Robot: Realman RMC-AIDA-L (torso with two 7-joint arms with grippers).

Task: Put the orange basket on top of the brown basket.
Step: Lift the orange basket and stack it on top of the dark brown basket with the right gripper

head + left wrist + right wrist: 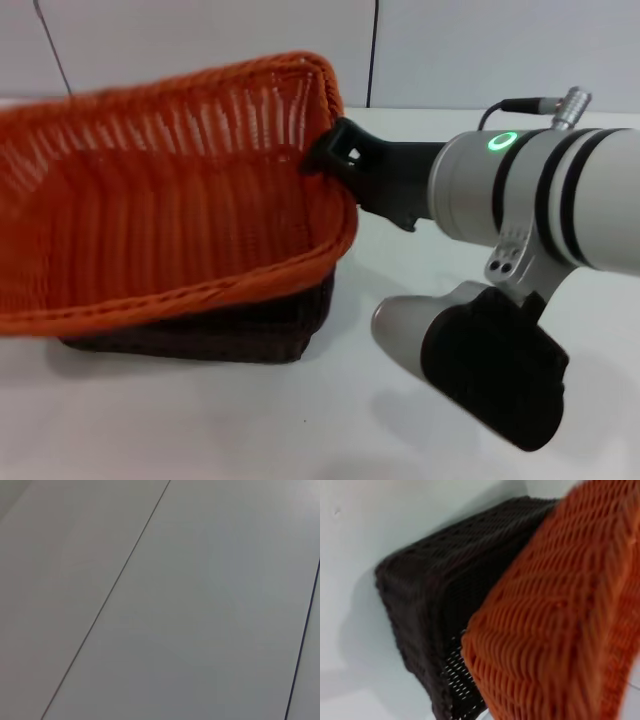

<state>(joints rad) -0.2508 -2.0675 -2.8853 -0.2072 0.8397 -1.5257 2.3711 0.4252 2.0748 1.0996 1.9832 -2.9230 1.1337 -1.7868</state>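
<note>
Head view looking down, close over the bright orange woven basket (170, 190) atop the dark brown woven basket (200, 335), right wrist view nearer — sharing both baskets' outer walls, left wrist view facing only pale seamed panels (200, 605).

Before you is a plain white table (250, 420) with a smooth, matte top. Directly on it sits the dark chocolate-brown rectangular woven basket (250, 325), resting flat toward the robot's left side. You see only its lower wall and base in the head view, with a soft shadow on the white surface along its near edge. In the right wrist view its dark openwork side (435, 610) meets the table.
</note>
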